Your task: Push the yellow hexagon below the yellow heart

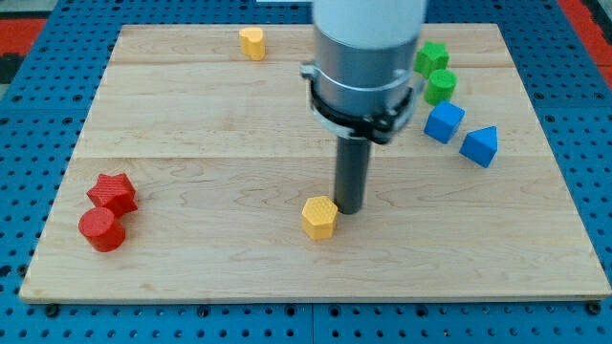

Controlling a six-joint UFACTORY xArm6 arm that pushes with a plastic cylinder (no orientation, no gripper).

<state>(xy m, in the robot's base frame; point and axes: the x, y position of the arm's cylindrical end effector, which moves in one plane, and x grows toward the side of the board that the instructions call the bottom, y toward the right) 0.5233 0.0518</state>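
My tip [349, 209] touching yellow hexagon [319, 217] (right side).

The desk [191, 143] is pale wood, smooth and satin, with grain running left to right and plank seams showing. Around it lies a blue perforated base [29, 143], matt, looking like plastic or painted metal. The blocks look like matt moulded plastic: yellow hexagon [319, 217], yellow heart [252, 42], red star [113, 192], red cylinder [101, 229], two green blocks [435, 72] and two blue blocks [461, 134]. The arm's housing [368, 38] is smooth pale grey with a soft sheen; the rod down to my tip [350, 210] is dark and matt.
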